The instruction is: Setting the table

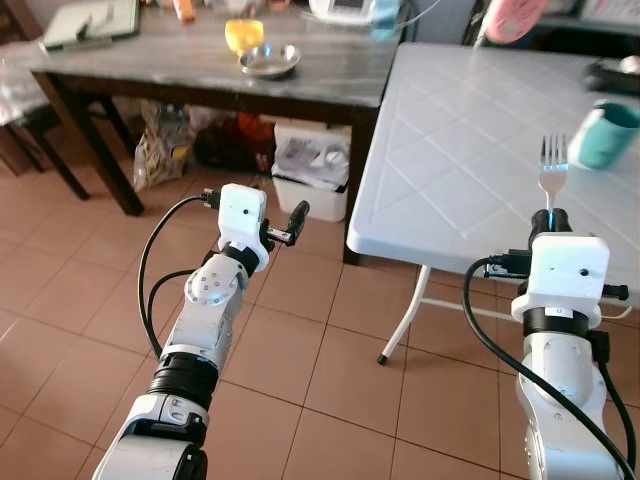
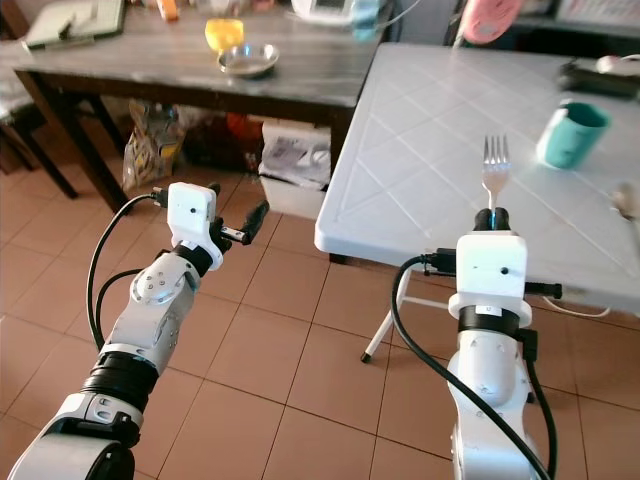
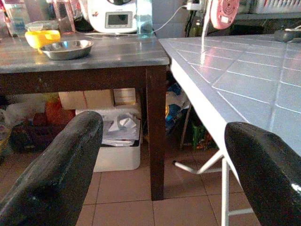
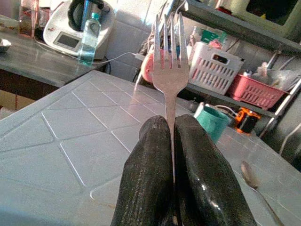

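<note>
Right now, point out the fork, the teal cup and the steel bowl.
fork [image 4: 170, 70], right wrist view, on its head below the tines.
teal cup [image 2: 570, 135], right eye view, on its side wall.
steel bowl [image 1: 269, 60], left eye view, on its inside.

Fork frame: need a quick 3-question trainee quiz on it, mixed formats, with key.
1. True or false: the right gripper is shut on the fork, tines pointing up.
2. Multiple choice: where does the teal cup stand? A) on the white folding table B) on the dark wooden table C) on the floor
3. Fill in: beside the yellow bowl on the dark wooden table sits a ____ bowl.

Key: 1 true. 2 A. 3 metal. Extra note: the left gripper hangs over the floor tiles with its jaws open, holding nothing.
</note>
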{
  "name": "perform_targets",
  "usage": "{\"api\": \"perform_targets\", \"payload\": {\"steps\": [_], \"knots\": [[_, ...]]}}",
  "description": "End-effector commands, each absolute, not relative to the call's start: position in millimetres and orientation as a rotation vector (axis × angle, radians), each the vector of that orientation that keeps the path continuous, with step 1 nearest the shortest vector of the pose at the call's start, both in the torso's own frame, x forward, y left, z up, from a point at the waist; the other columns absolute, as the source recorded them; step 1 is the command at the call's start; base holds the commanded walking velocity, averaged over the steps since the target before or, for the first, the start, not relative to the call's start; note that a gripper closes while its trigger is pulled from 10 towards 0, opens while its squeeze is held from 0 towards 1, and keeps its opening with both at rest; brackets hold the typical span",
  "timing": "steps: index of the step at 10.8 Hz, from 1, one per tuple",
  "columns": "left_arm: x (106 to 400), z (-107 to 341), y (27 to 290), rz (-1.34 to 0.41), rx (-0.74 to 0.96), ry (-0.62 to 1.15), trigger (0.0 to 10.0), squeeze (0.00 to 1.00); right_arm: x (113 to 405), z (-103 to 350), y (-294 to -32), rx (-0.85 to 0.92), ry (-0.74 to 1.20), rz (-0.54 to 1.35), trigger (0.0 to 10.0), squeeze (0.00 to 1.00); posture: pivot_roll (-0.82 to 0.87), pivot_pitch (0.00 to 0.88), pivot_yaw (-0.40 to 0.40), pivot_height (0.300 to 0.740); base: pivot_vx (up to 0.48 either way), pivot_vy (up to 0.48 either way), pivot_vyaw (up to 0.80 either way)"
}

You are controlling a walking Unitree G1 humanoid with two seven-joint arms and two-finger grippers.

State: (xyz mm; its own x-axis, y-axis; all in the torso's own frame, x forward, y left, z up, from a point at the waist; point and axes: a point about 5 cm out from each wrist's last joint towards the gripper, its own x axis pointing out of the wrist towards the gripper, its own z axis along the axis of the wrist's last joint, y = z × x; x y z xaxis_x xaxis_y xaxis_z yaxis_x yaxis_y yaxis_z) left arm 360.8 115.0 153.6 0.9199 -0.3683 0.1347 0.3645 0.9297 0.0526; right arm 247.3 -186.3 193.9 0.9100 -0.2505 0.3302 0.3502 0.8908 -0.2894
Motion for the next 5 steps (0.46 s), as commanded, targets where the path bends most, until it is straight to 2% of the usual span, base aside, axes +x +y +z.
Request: {"api": "perform_targets", "payload": {"steps": [1, 5], "knots": [[360.7, 153.4, 116.0, -0.379, 0.029, -0.138, 10.0, 0.0, 245.9, 197.7, -186.1, -0.354, -0.311, -0.32, 10.0, 0.0, 0.03, 0.109, 0.043, 0.74, 0.266, 0.0, 0.0], [359.9, 152.4, 112.0, -0.4, 0.024, -0.133, 10.0, 0.0, 246.3, 200.1, -186.9, -0.362, -0.32, -0.325, 10.0, 0.0, 0.03, 0.107, 0.04, 0.74, 0.263, 0.0, 0.0]]}}
